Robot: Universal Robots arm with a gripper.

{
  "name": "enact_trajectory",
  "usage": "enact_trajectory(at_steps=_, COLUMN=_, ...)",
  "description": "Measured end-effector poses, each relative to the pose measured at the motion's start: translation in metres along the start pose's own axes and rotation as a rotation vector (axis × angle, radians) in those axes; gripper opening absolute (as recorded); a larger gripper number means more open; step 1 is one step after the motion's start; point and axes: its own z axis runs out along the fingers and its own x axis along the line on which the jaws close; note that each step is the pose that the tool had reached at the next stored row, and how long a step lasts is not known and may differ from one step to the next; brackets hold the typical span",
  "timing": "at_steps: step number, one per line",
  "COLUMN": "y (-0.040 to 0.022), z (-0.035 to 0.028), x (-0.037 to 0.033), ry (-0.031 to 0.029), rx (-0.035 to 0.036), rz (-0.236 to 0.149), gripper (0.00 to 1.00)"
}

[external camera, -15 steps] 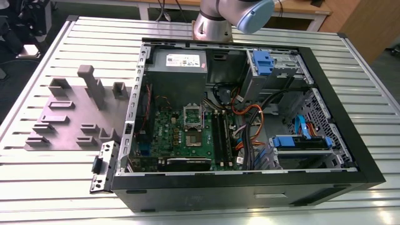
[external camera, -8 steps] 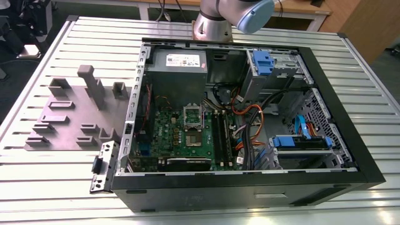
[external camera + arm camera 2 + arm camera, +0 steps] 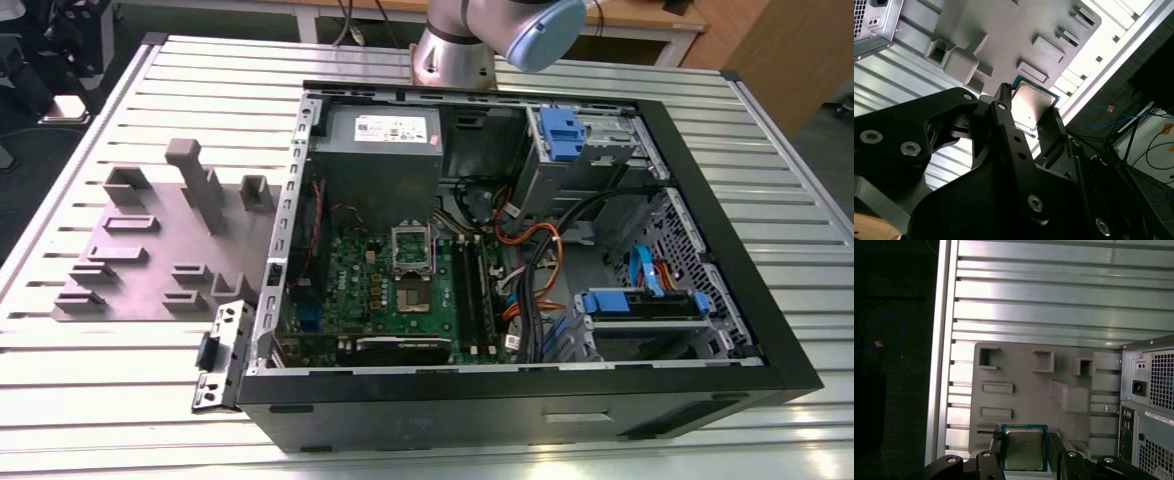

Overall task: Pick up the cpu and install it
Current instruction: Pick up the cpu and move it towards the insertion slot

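Midway: the gripper [image 3: 1025,454] holds the cpu [image 3: 1024,446] above the grey fixture tray [image 3: 1019,365]. The pickup looks done; the installation is not.

Two black fingers [image 3: 1004,115] pinch the chip by opposite edges, its silver top showing in both wrist views. The tray's visible pockets look vacant. Beyond, on the slatted aluminium table [image 3: 80,380], the open computer case [image 3: 534,410] holds the green motherboard [image 3: 360,270], a power supply [image 3: 380,130], blue-latched drive bays [image 3: 641,300] and orange cables [image 3: 527,250]. The CPU socket [image 3: 411,290] appears unfilled.
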Motion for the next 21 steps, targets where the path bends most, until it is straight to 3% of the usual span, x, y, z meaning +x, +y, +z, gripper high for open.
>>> enact_trajectory(at_steps=21, y=-0.0004, z=-0.0001, x=-0.0097, ry=0.0, rx=0.0, rz=0.0, gripper=0.45)
